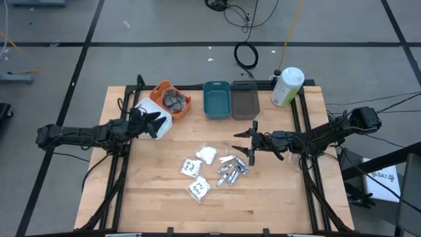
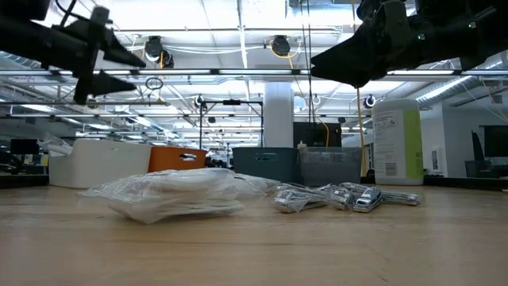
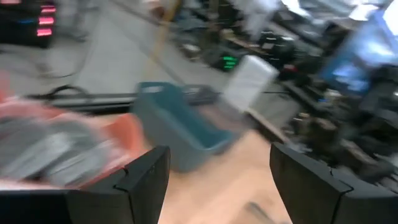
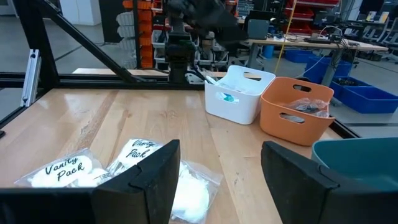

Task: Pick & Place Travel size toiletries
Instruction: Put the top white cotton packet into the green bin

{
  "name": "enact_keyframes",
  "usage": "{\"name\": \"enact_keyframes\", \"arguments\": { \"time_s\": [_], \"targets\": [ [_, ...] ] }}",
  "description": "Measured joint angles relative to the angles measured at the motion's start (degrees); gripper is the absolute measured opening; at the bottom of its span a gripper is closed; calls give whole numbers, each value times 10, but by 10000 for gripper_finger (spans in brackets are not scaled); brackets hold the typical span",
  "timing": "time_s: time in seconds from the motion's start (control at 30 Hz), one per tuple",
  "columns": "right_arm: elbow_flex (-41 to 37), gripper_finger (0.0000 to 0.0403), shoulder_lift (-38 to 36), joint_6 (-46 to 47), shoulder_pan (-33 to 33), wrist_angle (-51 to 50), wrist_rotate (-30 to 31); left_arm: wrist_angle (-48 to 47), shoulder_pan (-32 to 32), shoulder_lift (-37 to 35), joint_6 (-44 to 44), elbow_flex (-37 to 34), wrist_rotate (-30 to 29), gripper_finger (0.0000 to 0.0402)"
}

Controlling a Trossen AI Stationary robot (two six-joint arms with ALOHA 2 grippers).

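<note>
White packets (image 4: 62, 169) marked "Vanity Pack", bottle (image 2: 398, 148) label unreadable, perhaps

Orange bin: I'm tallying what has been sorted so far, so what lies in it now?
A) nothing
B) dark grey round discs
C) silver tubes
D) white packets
B: in the high view the orange bin holds dark grey round discs, while the silver tubes and white packets lie on the table.
</note>
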Motion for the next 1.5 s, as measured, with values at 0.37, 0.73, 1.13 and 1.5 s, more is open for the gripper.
{"name": "enact_keyframes", "arguments": {
  "time_s": [0.37,0.73,1.13,1.5],
  "targets": [
    [0,212,0,4,0,1,0,120,-49,91,112,0,44,271],
    [0,212,51,3,0,49,-1,206,-74,270,151,0,122,271],
    [0,212,101,4,-11,87,-2,363,-73,411,218,25,241,271],
    [0,212,-9,21,-5,4,-32,254,-73,530,241,148,238,271]
  ]
}}
